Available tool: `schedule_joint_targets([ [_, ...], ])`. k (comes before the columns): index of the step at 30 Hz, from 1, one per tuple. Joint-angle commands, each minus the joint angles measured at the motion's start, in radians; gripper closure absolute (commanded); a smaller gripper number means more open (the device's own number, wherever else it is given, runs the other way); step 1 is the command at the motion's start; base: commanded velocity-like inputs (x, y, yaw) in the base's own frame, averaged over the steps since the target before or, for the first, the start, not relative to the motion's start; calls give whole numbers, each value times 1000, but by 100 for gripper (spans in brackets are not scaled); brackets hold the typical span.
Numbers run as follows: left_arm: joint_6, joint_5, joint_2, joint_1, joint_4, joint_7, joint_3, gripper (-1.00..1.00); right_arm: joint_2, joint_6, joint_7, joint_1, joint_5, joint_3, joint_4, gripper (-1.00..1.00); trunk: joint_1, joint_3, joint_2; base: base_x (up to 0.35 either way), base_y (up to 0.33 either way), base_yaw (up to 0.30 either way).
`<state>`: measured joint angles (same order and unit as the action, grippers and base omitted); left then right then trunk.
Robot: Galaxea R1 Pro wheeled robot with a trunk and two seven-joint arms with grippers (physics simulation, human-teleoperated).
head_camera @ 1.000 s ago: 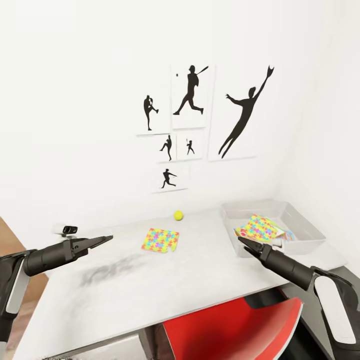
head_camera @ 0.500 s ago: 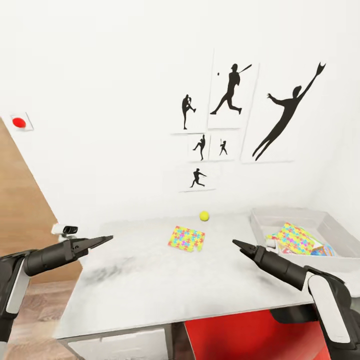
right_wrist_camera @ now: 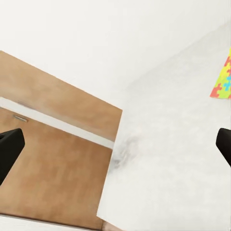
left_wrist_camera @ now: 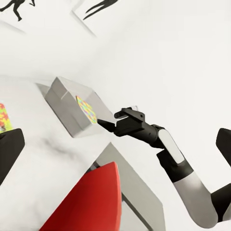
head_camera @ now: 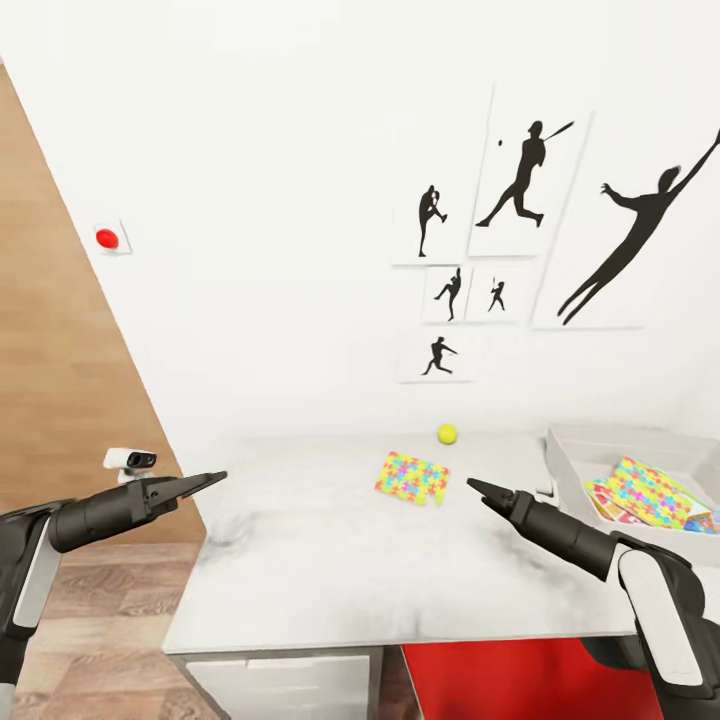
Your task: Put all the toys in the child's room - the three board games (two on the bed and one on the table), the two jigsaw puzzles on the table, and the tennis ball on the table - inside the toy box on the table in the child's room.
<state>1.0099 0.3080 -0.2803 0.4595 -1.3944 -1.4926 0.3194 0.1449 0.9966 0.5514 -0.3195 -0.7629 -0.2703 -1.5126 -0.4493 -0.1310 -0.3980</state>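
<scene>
On the pale table (head_camera: pixel 330 560) lies one jigsaw puzzle (head_camera: pixel 412 477), and the tennis ball (head_camera: pixel 447 433) sits just behind it by the wall. The toy box (head_camera: pixel 600 440) stands at the table's right end. It holds a second puzzle (head_camera: pixel 650 492) on top of a colourful board game edge (head_camera: pixel 702 522). My left gripper (head_camera: pixel 215 479) hovers open past the table's left edge. My right gripper (head_camera: pixel 475 488) hangs open above the table, between the loose puzzle and the box. The left wrist view looks at the box (left_wrist_camera: pixel 67 106) and my right gripper (left_wrist_camera: pixel 103 122).
A red chair (head_camera: pixel 500 680) is tucked under the table's right half. A brown wooden panel (head_camera: pixel 60 400) and plank floor (head_camera: pixel 100 620) lie to the left. A small white device (head_camera: pixel 130 459) sits by my left arm. Silhouette posters (head_camera: pixel 520 180) hang on the white wall.
The whole view has swung left, so table, puzzle, ball and box sit further right in the picture. More of the wooden panel came into view. Both arms keep their pose.
</scene>
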Motion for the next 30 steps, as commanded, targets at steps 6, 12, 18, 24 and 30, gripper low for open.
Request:
schedule_joint_targets([
  [6,10,0,0,1,0,-3,0,-100,1,6,9,-1,4,-4,-2,-100,-1,-3,-2,149,102,4],
  [12,10,0,0,-1,0,-4,0,-100,1,7,11,-1,4,-4,-2,-100,-1,-9,-2,119,58,-83],
  [18,10,0,0,-2,0,-4,1,-100,1,7,10,-1,4,-4,-1,-100,-1,-17,-2,64,19,-123],
  [24,10,0,-1,-2,0,-5,1,-100,1,7,10,-1,4,-4,-2,-100,-1,-20,-2,147,59,-48],
  [30,11,0,-1,-2,0,-5,1,-100,1,7,10,-1,4,-4,-3,-100,-1,-20,-2,91,36,-9],
])
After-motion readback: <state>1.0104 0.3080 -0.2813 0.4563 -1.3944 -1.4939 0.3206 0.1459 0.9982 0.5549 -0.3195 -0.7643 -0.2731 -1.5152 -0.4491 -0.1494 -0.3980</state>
